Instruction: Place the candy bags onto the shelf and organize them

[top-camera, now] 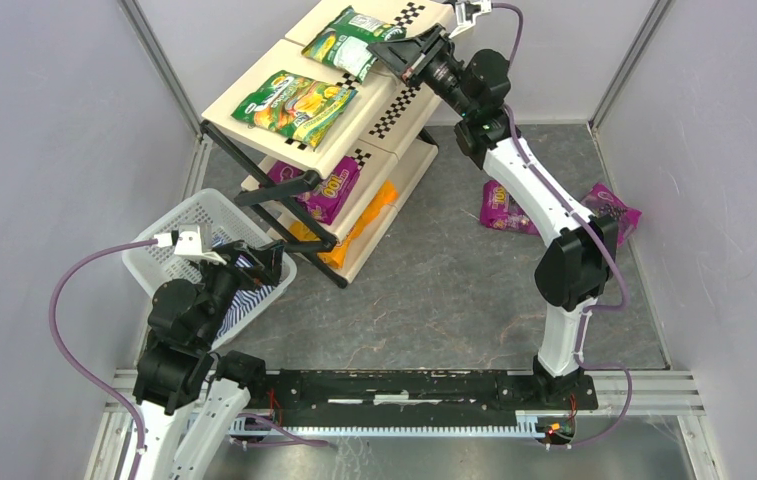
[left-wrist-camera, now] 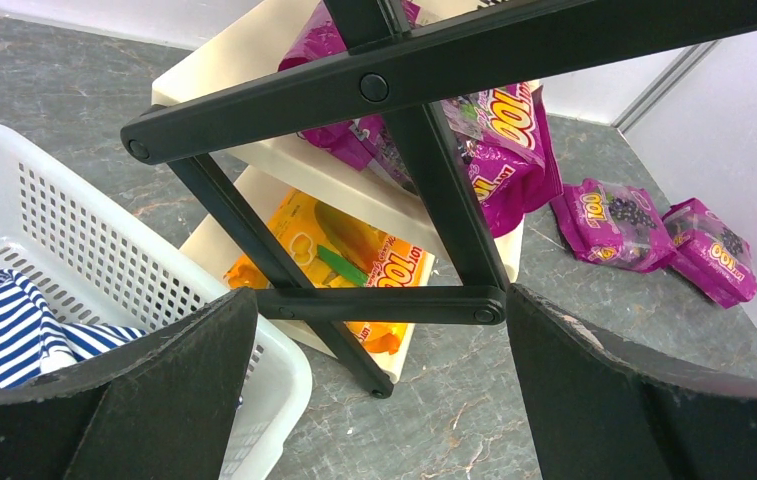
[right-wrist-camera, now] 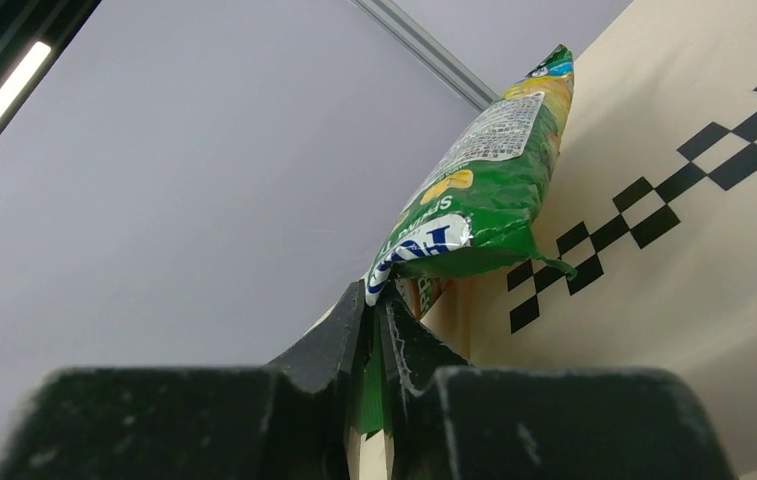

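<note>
Step in hand: setting a green bag on the top tier of the shelf (top-camera: 244,85).

- Right gripper (top-camera: 382,52), upper centre of the top view. Jaws are pinched shut on the edge of the green bag (top-camera: 349,40). The right wrist view shows the bag's seam clamped between them, with the bag standing out over the cream panel. Cannot tell whether it rests on the panel or hangs just above.
- Top tier: second green bag (top-camera: 294,105) lies flat, just below and left of the held one in frame.
- Middle tier: purple bag (top-camera: 329,190). Bottom tier: orange bag (top-camera: 364,225).
- Not yet shelved: one loose purple bag (top-camera: 506,208) on the tabletop (top-camera: 434,290) beside the right arm, and a second loose purple bag (top-camera: 614,212) near the right wall.
- Left gripper (top-camera: 262,262), lower left. Jaws are wide with nothing between them, by the rim of the basket (top-camera: 169,235). A striped cloth (left-wrist-camera: 4,330) lies inside.

Next move, as I judge it: lay the held bag down flat beside the second green bag. Then part the jaws and back off without dragging it askew. The loose purple bags likely follow, onto the middle tier with their like.
</note>
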Motion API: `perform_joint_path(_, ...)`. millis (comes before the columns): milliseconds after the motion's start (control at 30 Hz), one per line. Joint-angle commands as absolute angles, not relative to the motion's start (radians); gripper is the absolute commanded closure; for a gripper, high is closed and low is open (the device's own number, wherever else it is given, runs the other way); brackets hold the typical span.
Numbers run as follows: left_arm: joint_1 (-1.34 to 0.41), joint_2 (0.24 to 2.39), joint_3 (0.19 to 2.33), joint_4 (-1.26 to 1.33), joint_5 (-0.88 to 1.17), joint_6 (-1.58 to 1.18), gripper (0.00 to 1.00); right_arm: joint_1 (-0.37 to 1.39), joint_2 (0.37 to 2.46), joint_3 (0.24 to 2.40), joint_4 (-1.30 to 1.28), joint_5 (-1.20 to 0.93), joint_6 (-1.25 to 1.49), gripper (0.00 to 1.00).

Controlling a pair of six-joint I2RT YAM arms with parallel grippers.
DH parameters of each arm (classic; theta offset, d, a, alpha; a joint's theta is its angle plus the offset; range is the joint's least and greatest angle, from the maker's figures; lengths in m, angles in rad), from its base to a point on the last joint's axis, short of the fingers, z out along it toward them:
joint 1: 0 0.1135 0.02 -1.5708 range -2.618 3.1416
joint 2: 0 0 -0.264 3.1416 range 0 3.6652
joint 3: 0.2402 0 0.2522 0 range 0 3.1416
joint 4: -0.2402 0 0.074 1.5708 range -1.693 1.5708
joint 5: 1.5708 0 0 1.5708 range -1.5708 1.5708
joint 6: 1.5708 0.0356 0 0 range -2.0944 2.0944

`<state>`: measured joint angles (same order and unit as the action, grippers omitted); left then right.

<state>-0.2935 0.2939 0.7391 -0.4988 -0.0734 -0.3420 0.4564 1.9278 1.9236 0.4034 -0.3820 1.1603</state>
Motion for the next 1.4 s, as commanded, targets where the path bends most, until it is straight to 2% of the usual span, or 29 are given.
perform_joint_path(0,-0.288,0.297,0.744,-0.475,-0.08,-0.287,0.0,0.471,1.924,1.919,0.429,-0.36,1.151,0.85)
perform_joint_path(400,-0.288,0.293,0.744,-0.476,-0.081,-0.287,0.0,0.47,1.928,1.944,0.365,-0.339,1.096,0.75)
perform_joint_path(633,-0.288,0.28,0.744,-0.476,-0.085,-0.288,0.0,0.465,1.872,1.891,0.325,-0.307,1.052,0.53)
perform_joint_path(900,-0.288,0.282,0.744,-0.476,-0.083,-0.288,0.0,0.444,1.804,1.836,0.25,-0.242,1.0,0.37)
perform_joint_path(1133,-0.288,0.279,0.744,-0.477,-0.084,-0.288,0.0,0.436,1.774,1.794,0.217,-0.211,0.987,0.38)
perform_joint_path(1367,-0.288,0.283,0.744,-0.476,-0.084,-0.289,0.0,0.433,1.813,1.86,0.198,-0.213,0.973,0.64)
